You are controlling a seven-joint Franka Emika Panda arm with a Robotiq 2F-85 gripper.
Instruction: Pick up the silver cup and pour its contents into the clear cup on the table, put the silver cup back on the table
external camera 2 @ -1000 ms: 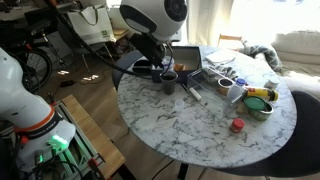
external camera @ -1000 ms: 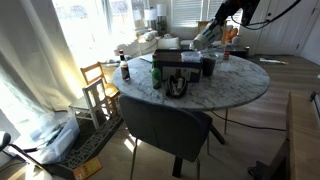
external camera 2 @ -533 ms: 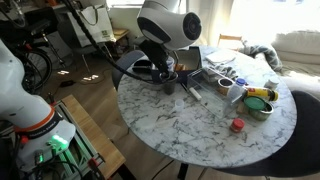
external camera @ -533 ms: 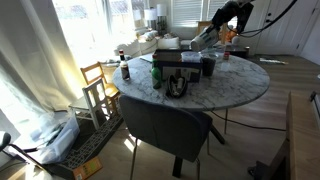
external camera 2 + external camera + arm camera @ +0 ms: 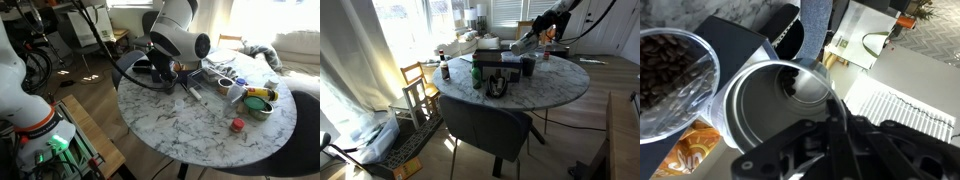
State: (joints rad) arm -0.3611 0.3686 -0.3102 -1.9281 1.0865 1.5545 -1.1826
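In the wrist view the silver cup (image 5: 765, 110) is tipped well over, its grey inside almost bare with a few dark bits. My gripper (image 5: 830, 120) sits at its right rim, and its dark fingers look closed on the rim. A clear cup (image 5: 670, 70) full of dark coffee beans stands just left of it. In both exterior views my gripper (image 5: 528, 42) (image 5: 172, 72) is low over the far part of the marble table (image 5: 560, 90) (image 5: 200, 130). Both cups show in exterior view 1.
A black tray (image 5: 187, 55), bowls (image 5: 260, 100) and a small red object (image 5: 237, 125) lie on the table. Dark bottles (image 5: 445, 70) and containers (image 5: 498, 84) stand on it. A wooden chair (image 5: 415, 85) and a dark chair (image 5: 485, 125) stand beside it.
The arm has swung and its wrist has turned over the cups at the table's far side. Exterior view 1 still shows the dark cup that showed in the earlier frames.
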